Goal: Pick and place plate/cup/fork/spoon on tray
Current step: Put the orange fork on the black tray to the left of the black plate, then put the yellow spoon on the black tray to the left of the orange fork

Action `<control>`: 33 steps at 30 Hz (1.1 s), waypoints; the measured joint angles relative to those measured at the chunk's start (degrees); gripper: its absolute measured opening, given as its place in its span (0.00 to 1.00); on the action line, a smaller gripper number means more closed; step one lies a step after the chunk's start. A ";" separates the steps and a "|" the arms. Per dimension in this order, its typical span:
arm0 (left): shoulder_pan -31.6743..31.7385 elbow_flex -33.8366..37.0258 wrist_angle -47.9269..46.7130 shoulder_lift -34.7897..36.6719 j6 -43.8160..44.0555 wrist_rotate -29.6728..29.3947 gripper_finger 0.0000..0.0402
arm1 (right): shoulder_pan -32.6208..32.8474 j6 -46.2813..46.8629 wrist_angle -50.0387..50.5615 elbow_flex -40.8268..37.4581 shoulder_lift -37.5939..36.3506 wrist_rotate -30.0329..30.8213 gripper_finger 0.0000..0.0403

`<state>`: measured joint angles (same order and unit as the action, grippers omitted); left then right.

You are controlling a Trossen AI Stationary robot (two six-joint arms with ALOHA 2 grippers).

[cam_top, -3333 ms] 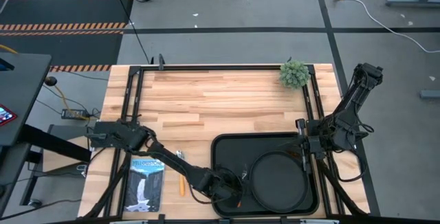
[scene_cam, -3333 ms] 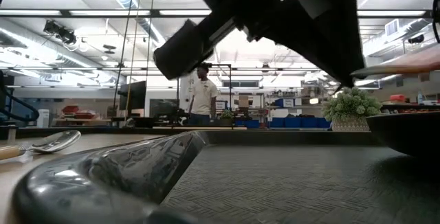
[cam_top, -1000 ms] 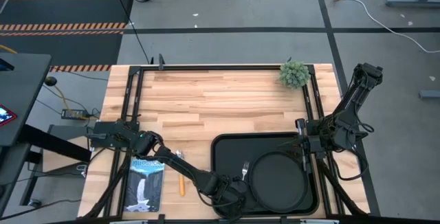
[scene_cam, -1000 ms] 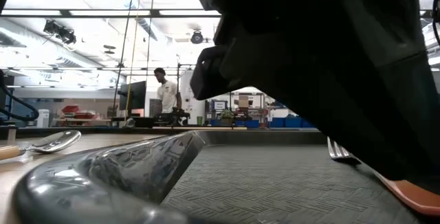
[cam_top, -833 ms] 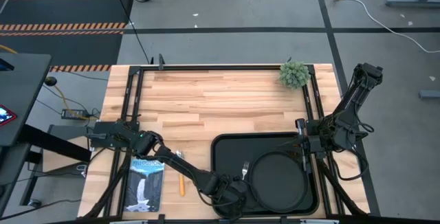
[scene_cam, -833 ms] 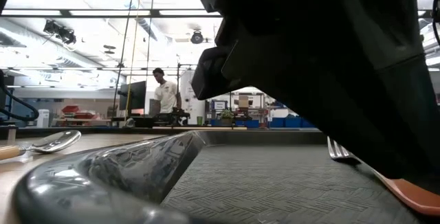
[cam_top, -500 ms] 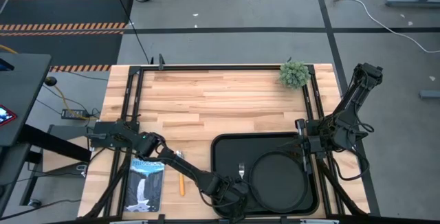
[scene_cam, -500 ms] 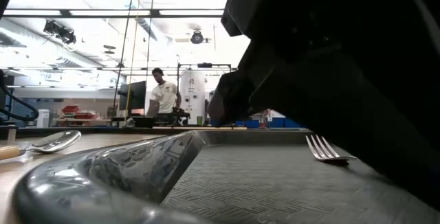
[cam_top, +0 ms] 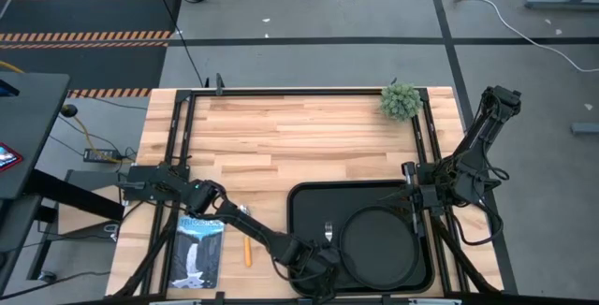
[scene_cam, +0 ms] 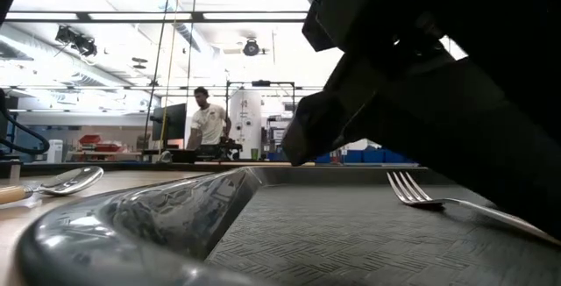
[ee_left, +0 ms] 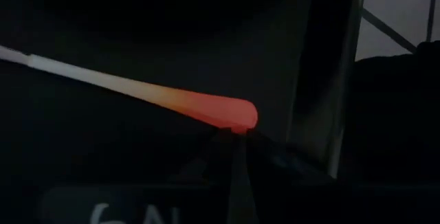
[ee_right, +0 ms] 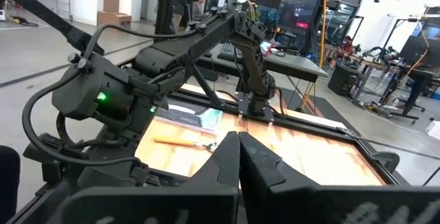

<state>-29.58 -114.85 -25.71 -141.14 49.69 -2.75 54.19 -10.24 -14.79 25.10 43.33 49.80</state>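
Observation:
The fork (cam_top: 328, 232) lies on the black tray (cam_top: 304, 202), left of the round black plate (cam_top: 379, 247), which rests flat on the tray. Its tines (scene_cam: 408, 189) point toward the far edge. My left gripper (cam_top: 315, 260) is over the tray's near left part, shut at the fork's orange handle (ee_left: 199, 104). The spoon (cam_top: 246, 247) lies on the table left of the tray, and its bowl (scene_cam: 66, 181) shows in the low view. My right gripper (cam_top: 412, 197) is shut and empty at the tray's right rim. The cup is out of view. My left gripper has its shut fingertips (ee_left: 230, 136) at the free end of the fork's orange handle (ee_left: 237, 117), apparently pinching it. The fingers come across the fork's handle from its left side. The fork's tines and stem lie flat on the tray floor.
A small green plant (cam_top: 401, 101) stands at the table's far right. A booklet (cam_top: 198, 251) lies at the near left, beside the spoon. The far half of the wooden table (cam_top: 281, 137) is bare. A person (scene_cam: 209, 124) stands in the room behind.
My left gripper has shifted slightly over the tray's near left part. The fork has been lowered onto the tray floor, and its tines have swung a little toward the table's left edge, so it now points straight at the far edge. Its handle end has stayed at the fingers.

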 joint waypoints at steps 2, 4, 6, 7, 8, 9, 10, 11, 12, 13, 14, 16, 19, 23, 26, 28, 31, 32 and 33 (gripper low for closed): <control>0.05 0.00 -0.11 0.00 0.02 0.35 0.12 | 0.00 0.00 0.00 0.00 0.00 0.00 0.01; 0.28 0.08 -1.50 0.69 0.21 2.31 0.12 | 0.00 0.00 0.00 0.00 0.00 0.00 0.01; 0.65 -0.04 -4.12 2.17 1.89 4.54 0.11 | 0.00 -0.14 0.01 0.00 0.00 0.00 0.01; 0.77 -0.34 -6.69 3.30 2.82 4.88 0.10 | 0.00 -0.23 -0.01 0.00 0.00 0.00 0.01; 0.94 -0.91 -9.26 4.33 4.11 5.08 0.09 | 0.00 -0.27 -0.04 0.00 0.00 0.00 0.01; 0.97 -1.52 -11.97 5.38 5.19 4.75 0.08 | 0.02 -0.28 -0.04 0.00 0.00 0.00 0.01; 0.95 -1.97 -15.69 6.45 6.54 3.94 0.06 | 0.00 -0.31 -0.04 0.00 0.00 0.00 0.01; 0.89 -2.30 -19.83 7.47 8.56 2.66 0.04 | 0.00 -0.31 -0.10 0.00 0.00 0.00 0.01; 0.74 -2.53 -23.87 8.28 10.57 0.84 0.03 | 0.02 -0.27 -0.10 0.00 0.00 -0.01 0.01; 0.44 -2.58 -27.41 8.96 13.21 -1.46 0.02 | 0.00 -0.26 -0.07 0.00 0.00 0.00 0.01; -0.09 -2.58 -31.01 9.60 15.77 -4.08 0.02 | 0.00 -0.26 -0.09 0.00 0.00 0.00 0.01; -1.15 -2.58 -37.73 10.31 22.08 -8.08 0.02 | 0.01 -0.27 -0.08 0.00 0.00 0.00 0.01; -2.90 -2.58 -48.07 10.67 33.28 -9.28 0.08 | 0.00 -0.31 -0.06 0.00 0.00 0.00 0.01; -5.11 -2.04 -52.99 10.75 37.55 -9.56 0.15 | 0.02 -0.33 -0.03 0.00 0.00 -0.02 0.01; -6.71 -1.86 -56.08 10.75 40.23 -9.67 0.14 | 0.00 -0.42 -0.09 0.00 0.00 0.00 0.01; -7.75 -1.86 -57.54 10.75 41.64 -9.69 0.13 | 0.00 -0.42 -0.09 0.00 0.00 0.00 0.01; -9.24 -1.86 -61.99 10.75 44.58 -9.70 0.09 | 0.00 -0.42 -0.13 0.00 0.00 -0.02 0.01; -9.75 -1.86 -63.70 10.75 45.96 -9.70 0.08 | 0.00 -0.42 -0.13 0.00 0.00 -0.01 0.01; -10.24 -1.84 -64.64 10.75 47.18 -9.70 0.07 | 0.00 -0.42 -0.13 0.00 0.00 -0.01 0.01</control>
<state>-39.82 -116.68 -90.35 -130.39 96.88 -12.45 54.19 -10.66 -14.92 25.10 43.33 49.79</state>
